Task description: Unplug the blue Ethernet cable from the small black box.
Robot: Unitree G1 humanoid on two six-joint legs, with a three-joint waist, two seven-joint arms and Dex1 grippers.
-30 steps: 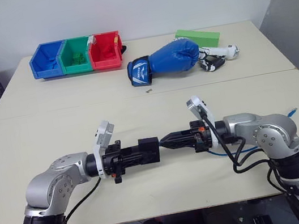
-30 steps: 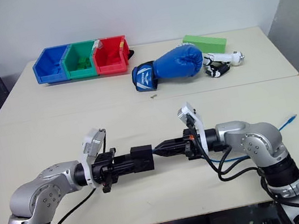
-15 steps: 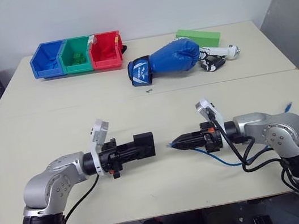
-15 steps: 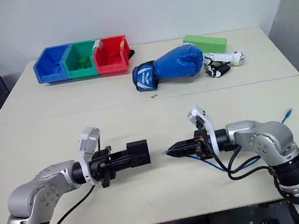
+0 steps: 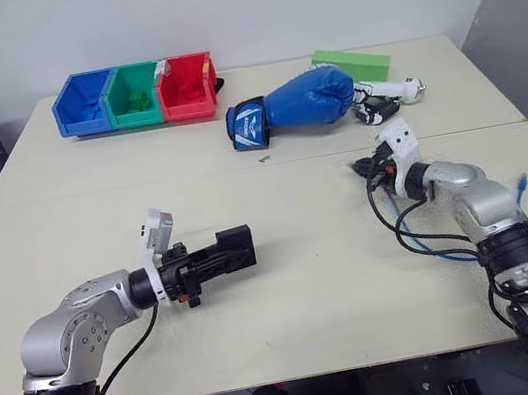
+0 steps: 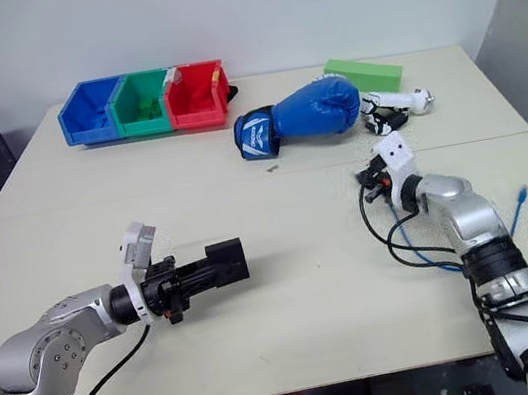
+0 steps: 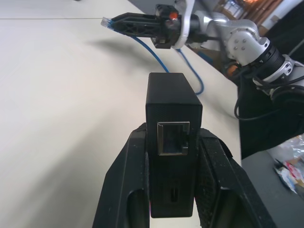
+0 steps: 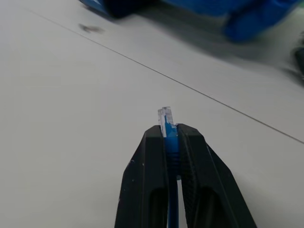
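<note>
The cable [image 8: 167, 124] is unplugged: its clear plug is pinched between the closed fingers of the right gripper [image 8: 168, 137], held above the table [image 5: 318, 280] near the seam between the two tabletops. The rest of the cord is trailed across the table to a free plug [image 6: 521, 200] near the right edge. The box [image 7: 172, 123] is clamped by the left gripper [image 5: 215, 256], well apart from the plug, its empty port facing outward. A boxing glove [image 5: 294, 106], a green block [image 5: 351, 63] and three bins [image 5: 134, 98] are seen beyond, well clear.
</note>
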